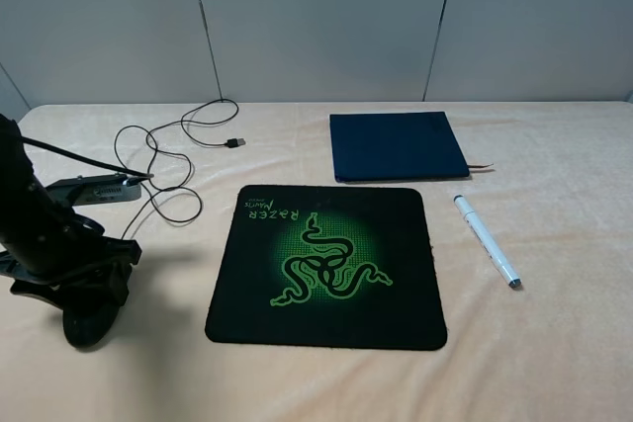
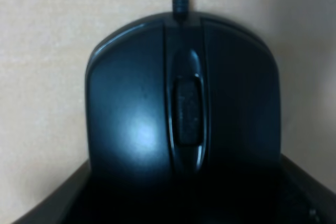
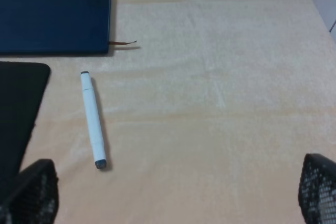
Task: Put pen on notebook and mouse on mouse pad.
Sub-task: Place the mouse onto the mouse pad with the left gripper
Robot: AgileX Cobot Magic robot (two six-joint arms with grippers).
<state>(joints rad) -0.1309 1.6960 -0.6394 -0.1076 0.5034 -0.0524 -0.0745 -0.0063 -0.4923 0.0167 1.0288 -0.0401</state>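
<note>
The left end effector grips the mouse; its looped cable could drag it loose before the mouse pad; the right end effector gapes empty

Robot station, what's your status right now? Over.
Copy: left claw shut on mouse, off mouse pad. And right claw open, empty. The pen lies off notebook. Nothing on pad.

High camera: looks down on the whole table from my side, toward the far wall. My left wrist camera sits very close to the mouse, which fills its view. My right wrist camera, farther off, shares the pen, notebook and mouse pad corner with it.
</note>
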